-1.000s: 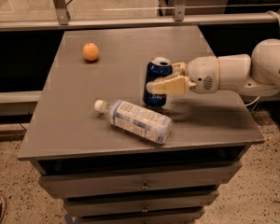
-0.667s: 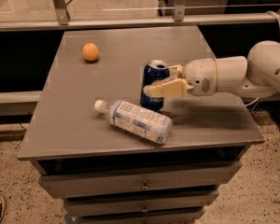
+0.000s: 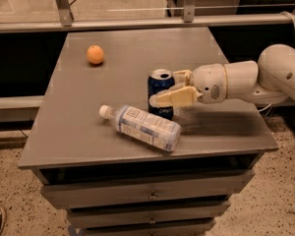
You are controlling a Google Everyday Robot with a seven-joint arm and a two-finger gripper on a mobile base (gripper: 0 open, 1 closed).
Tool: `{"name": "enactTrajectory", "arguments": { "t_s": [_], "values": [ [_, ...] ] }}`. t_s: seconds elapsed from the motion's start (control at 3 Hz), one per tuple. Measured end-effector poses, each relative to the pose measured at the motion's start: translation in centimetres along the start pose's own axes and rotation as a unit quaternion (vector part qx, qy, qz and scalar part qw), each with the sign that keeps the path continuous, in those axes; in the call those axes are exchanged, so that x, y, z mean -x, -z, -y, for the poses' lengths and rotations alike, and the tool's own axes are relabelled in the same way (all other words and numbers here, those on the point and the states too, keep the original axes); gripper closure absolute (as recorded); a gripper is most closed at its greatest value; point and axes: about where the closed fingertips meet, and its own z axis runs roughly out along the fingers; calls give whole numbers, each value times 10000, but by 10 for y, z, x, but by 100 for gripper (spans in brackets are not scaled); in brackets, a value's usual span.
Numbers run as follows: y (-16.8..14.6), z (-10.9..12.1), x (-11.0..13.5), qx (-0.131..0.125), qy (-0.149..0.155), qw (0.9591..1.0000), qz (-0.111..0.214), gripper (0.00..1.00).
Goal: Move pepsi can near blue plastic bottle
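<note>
The pepsi can (image 3: 159,85) is dark blue with a silver top and stands upright near the middle of the grey table (image 3: 78,132). My gripper (image 3: 163,89) reaches in from the right, with one cream finger in front of the can and one behind it, opening. The blue plastic bottle (image 3: 143,127), clear with a white cap and a printed label, lies on its side just in front of the can, cap pointing left. The bottle hides the can's lower edge, so I cannot tell if they touch.
An orange (image 3: 95,54) sits at the table's back left. The white arm (image 3: 265,77) stretches over the table's right edge. The table has drawers below its front edge, and a metal rail runs behind it.
The gripper has moved the can a little to the left and forward, closer to the bottle. The bottle and the orange have not moved.
</note>
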Motion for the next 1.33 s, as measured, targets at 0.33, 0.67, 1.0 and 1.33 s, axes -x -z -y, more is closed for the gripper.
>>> {"name": "enactTrajectory", "arguments": {
  "t_s": [0.33,0.67,1.0,1.33],
  "values": [
    [1,-1,0,15,6,10000,-6,0],
    [7,2,3,-62,97,9999,-38,0],
    [38,19,15,-310,280,9991,36,0],
    [117,44,62,-907,872,9918,210,0]
  ]
}}
